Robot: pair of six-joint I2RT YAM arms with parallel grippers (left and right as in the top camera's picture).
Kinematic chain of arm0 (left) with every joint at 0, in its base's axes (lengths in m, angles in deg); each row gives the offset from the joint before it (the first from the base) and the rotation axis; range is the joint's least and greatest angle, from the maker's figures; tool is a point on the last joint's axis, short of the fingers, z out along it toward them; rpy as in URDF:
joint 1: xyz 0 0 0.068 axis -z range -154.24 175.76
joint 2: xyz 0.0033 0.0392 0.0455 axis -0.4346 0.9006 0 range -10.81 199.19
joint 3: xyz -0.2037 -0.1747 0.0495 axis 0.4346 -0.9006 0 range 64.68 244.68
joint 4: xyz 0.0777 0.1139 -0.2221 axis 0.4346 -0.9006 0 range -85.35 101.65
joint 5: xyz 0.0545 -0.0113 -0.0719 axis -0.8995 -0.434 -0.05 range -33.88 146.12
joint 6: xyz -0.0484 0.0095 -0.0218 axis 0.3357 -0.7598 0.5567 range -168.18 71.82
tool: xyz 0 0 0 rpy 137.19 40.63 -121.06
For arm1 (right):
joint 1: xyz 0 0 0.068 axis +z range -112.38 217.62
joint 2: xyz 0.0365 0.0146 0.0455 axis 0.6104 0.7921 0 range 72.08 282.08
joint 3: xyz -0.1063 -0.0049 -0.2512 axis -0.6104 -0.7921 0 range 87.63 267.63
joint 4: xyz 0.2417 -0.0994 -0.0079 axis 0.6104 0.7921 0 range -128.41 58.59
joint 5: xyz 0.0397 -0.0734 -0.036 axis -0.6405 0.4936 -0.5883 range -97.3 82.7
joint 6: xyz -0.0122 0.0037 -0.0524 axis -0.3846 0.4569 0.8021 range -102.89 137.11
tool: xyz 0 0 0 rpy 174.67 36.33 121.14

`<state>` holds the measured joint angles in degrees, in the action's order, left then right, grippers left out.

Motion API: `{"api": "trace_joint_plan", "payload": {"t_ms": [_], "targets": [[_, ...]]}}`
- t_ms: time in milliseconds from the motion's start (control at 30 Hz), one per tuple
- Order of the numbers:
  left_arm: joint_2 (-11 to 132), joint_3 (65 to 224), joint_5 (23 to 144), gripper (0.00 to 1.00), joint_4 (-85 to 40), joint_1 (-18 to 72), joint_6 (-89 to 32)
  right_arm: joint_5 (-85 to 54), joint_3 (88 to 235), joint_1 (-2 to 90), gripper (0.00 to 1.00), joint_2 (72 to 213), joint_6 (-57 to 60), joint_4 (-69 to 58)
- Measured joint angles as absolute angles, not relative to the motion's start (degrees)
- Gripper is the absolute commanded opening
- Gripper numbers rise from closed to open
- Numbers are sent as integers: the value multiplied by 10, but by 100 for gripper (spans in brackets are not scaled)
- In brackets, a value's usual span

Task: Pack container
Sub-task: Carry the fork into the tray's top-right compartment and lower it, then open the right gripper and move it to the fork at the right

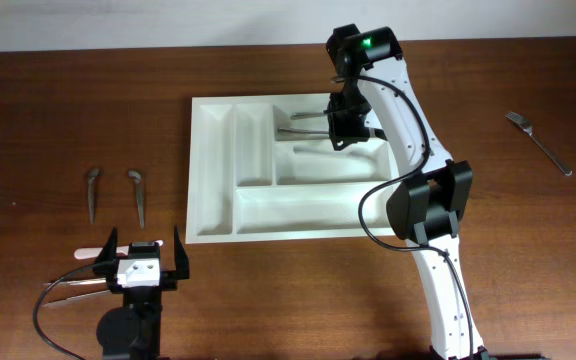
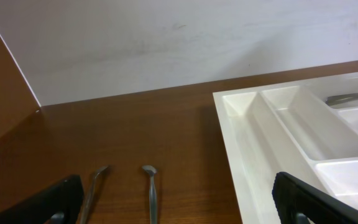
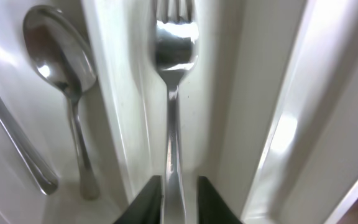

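Here, right end effector [image 3: 179, 186] loosely flanks a fork [image 3: 174, 56] in the container [image 1: 308, 213].

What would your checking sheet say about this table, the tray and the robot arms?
Surface: brown wooden table.
Job's things: white container in the middle; a fork and a spoon lie in neighbouring compartments.
Clutter: two spoons left of the container; a loose fork far right; a pale stick by the left arm.
Tools: left tool open, holding nothing; right tool straddles the fork's handle, grip unclear.
Cables: black cable loops beside the right arm; another cable curls by the left arm.
Surroundings: plain pale wall behind the table.
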<state>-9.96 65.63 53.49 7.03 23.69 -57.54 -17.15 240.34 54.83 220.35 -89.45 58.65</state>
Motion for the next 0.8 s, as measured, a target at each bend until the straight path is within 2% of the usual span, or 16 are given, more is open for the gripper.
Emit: {"api": "trace_joint_plan", "payload": {"t_ms": [67, 200, 400, 633, 800], "targets": [[-100, 656, 535, 99, 70, 237, -576, -166, 2403, 548, 31, 2203, -891, 586], [-100, 656, 535, 99, 70, 237, -575, -138, 2403, 548, 64, 2203, -872, 586], [-100, 656, 535, 99, 70, 237, -576, -33, 2403, 536, 100, 2203, -763, 586], [-100, 656, 535, 99, 70, 237, -575, 123, 2403, 444, 99, 2203, -497, 586], [-100, 656, 535, 99, 70, 237, -576, 175, 2403, 346, 99, 2203, -297, 565]]}}
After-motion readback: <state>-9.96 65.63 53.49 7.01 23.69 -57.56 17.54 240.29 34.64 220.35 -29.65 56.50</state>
